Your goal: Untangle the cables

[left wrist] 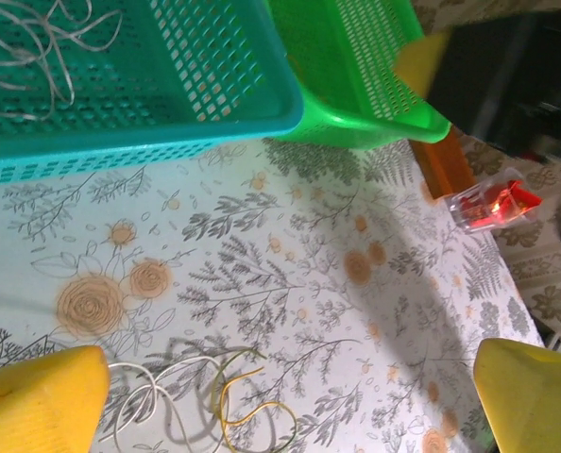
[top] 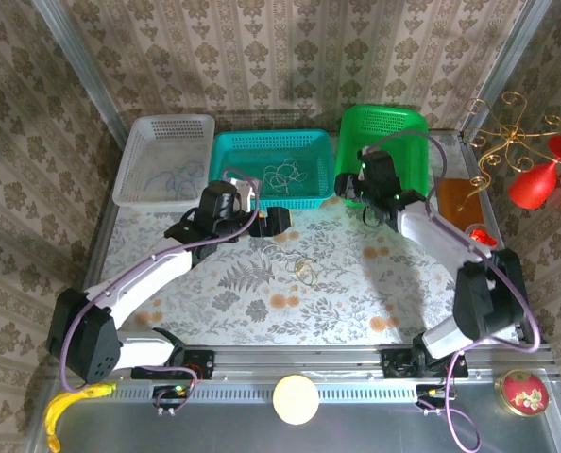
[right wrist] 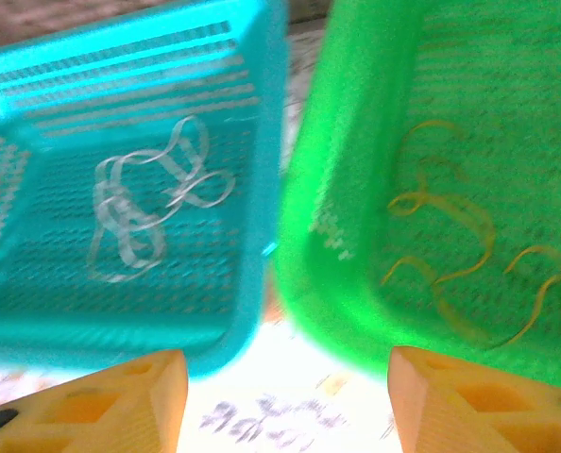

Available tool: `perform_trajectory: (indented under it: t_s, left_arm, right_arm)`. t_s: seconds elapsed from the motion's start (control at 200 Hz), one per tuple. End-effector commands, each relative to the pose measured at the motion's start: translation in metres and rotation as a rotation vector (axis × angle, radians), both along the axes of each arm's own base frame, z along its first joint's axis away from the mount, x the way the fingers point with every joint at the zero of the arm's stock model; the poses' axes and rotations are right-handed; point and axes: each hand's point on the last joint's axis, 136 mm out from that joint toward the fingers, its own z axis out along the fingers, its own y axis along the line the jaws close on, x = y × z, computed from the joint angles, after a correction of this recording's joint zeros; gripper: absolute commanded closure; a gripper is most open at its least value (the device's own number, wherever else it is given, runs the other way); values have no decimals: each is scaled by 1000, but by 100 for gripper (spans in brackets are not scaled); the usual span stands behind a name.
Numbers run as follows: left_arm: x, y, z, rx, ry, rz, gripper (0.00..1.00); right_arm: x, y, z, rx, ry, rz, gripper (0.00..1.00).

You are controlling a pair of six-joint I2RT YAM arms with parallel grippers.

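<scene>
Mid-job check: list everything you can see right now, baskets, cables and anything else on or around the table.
white basket: one, white, far left of table
blue cables: a few loops, blue, inside white basket
teal basket: one, teal, far middle
whitish cables: loose bunch, whitish, inside teal basket
green basket: one, green, far right
yellowish cables: several loops, yellowish-tan, inside green basket
loose cables: small tangle, white and yellow, table centre
red plastic piece: one, red and clear, right table edge
cream disc: one, cream, near rail
left gripper: one, yellow fingers, open, near the loose cables
right gripper: one, yellow fingers, open, before the teal and green baskets
</scene>
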Motion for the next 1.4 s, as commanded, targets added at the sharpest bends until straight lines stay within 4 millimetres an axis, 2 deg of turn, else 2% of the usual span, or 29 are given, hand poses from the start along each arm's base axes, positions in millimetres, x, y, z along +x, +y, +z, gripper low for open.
perform_trajectory:
  t_s: [0.0, 0.03, 0.3, 0.375, 0.47, 0.69, 0.745, 0.78, 0.965, 1.105, 1.195, 1.28, 1.395]
  left_arm:
    - [4, 4, -10, 25, -9, 11, 0]
    - [3, 5, -12, 29, -7, 14, 0]
    - [3, 12, -23, 55, 7, 34, 0]
    - [3, 13, -24, 54, 7, 39, 0]
    - [4, 13, -24, 50, 8, 46, 0]
    - [4, 14, -27, 46, 17, 53, 0]
    - [4, 15, -28, 46, 21, 56, 0]
    - [4, 15, -28, 45, 21, 57, 0]
    - [4, 17, -27, 40, 20, 63, 0]
    - [3, 19, -26, 36, 18, 68, 0]
    - [3, 21, -26, 36, 18, 71, 0]
    - [2, 22, -26, 34, 20, 73, 0]
    - [2, 23, -25, 31, 17, 75, 0]
  right_arm:
    - [-37, 23, -17, 72, 59, 73, 41]
    - [-48, 26, -12, 87, 46, 88, 41]
    - [-139, 50, -85, 46, 208, 273, 42]
    - [-158, 57, -106, 6, 246, 334, 42]
    - [-173, 66, -123, -38, 270, 394, 42]
    - [-178, 88, -138, -104, 279, 472, 43]
    - [-175, 93, -137, -118, 272, 483, 44]
    - [-175, 96, -147, -145, 293, 490, 44]
    - [-163, 106, -156, -207, 290, 498, 46]
    - [-158, 110, -165, -231, 299, 497, 52]
    - [-157, 110, -171, -239, 310, 499, 59]
    - [-158, 109, -174, -244, 318, 501, 75]
    - [-159, 107, -165, -247, 304, 502, 94]
